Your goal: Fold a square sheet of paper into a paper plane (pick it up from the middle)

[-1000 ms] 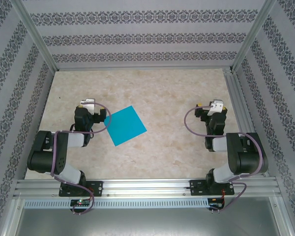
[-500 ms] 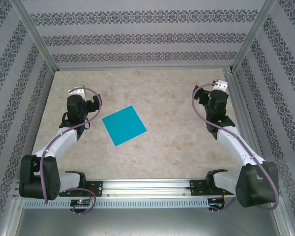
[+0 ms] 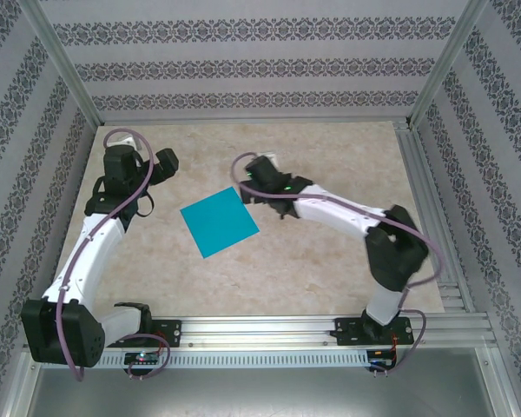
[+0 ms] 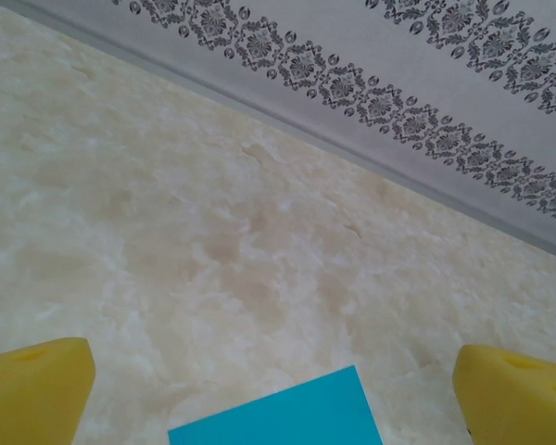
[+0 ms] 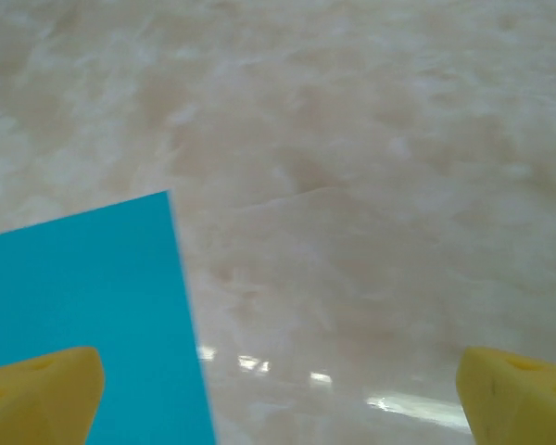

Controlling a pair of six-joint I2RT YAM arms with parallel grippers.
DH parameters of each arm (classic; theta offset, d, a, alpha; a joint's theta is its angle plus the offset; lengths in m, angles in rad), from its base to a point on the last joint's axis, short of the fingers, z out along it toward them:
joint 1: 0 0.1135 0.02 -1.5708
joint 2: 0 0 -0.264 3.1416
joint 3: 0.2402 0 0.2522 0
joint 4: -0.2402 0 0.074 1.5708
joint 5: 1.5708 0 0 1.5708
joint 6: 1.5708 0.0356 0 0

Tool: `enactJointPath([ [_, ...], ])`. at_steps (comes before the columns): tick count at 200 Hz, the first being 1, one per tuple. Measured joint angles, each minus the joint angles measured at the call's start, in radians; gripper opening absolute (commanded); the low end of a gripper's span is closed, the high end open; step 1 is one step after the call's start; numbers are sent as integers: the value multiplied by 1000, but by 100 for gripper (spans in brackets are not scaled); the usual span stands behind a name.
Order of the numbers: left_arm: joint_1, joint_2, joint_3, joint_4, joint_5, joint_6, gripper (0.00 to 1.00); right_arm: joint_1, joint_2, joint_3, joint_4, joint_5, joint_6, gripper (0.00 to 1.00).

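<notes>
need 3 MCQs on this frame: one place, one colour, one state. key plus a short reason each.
1. Where is the square sheet of paper?
A) flat on the table, left of centre
B) on the front rail
C) against the back wall
2. Its colour?
A) white
B) red
C) turquoise-blue
3. The left end effector and right end effector are:
A) both shut
B) both open, empty
C) right shut on paper

1 A: it lies flat, ungripped.
2 C: plain turquoise in every view.
3 B: the yellow fingers stand wide apart in both wrist views.

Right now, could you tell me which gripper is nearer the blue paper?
The right gripper: it is at the far corner of the paper, while the left gripper stands farther off.
</notes>
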Motion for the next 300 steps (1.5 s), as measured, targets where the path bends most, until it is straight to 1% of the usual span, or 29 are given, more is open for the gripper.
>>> enactJointPath([
  [28, 0, -19, 6, -79, -3, 0, 100, 109, 185, 179, -110, 16, -52, 98],
  [51, 0, -30, 6, -119, -19, 0, 100, 156, 268, 238, -167, 11, -85, 98],
  [74, 0, -40, 6, -137, -29, 0, 100, 154, 314, 264, -212, 10, -105, 98],
  [124, 0, -51, 6, -143, -53, 3, 100, 116, 370, 275, -264, 10, -119, 98],
  [153, 0, -51, 6, -143, -56, 4, 100, 76, 370, 257, -265, 10, -118, 98],
  [188, 0, -51, 6, -146, -64, 4, 100, 29, 345, 203, -222, 10, -114, 98],
  [248, 0, -51, 6, -154, -72, 5, 100, -103, 187, -47, -155, 48, -95, 98],
  [271, 0, -51, 6, -157, -74, 4, 100, -153, 116, -131, -182, 55, -80, 98],
  [285, 0, -51, 6, -157, -75, 4, 100, -170, 94, -145, -222, 49, -73, 98],
  [300, 0, -51, 6, -157, -74, 4, 100, -174, 79, -145, -266, 14, -74, 98],
])
